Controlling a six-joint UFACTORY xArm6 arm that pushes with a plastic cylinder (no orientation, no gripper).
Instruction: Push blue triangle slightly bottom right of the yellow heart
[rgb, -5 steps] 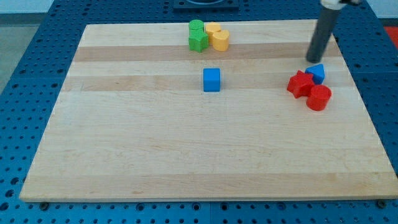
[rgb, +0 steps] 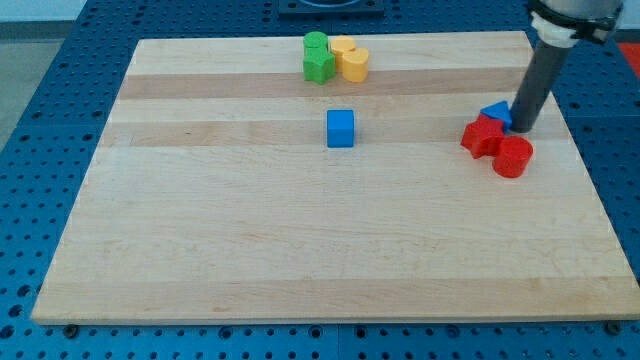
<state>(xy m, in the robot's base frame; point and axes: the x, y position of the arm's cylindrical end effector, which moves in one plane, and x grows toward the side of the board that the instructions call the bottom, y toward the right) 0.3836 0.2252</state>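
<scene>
The blue triangle (rgb: 496, 113) lies near the board's right edge, touching a red star-shaped block (rgb: 482, 136) below-left of it. A red cylinder (rgb: 514, 157) sits just below. My tip (rgb: 522, 129) is down right beside the blue triangle, on its right side, partly covering it. The yellow heart (rgb: 351, 62) is at the view's top centre, next to a yellow block (rgb: 341, 46) and two green blocks (rgb: 319, 59).
A blue cube (rgb: 340, 128) stands alone near the middle of the wooden board (rgb: 300, 250). The board's right edge is close to my tip. A blue pegboard surface surrounds the board.
My tip has moved toward the camera and to the right, from behind the blue triangle to its right side. The blue triangle has shifted a little to the left and turned; the other blocks look nearly unmoved.
</scene>
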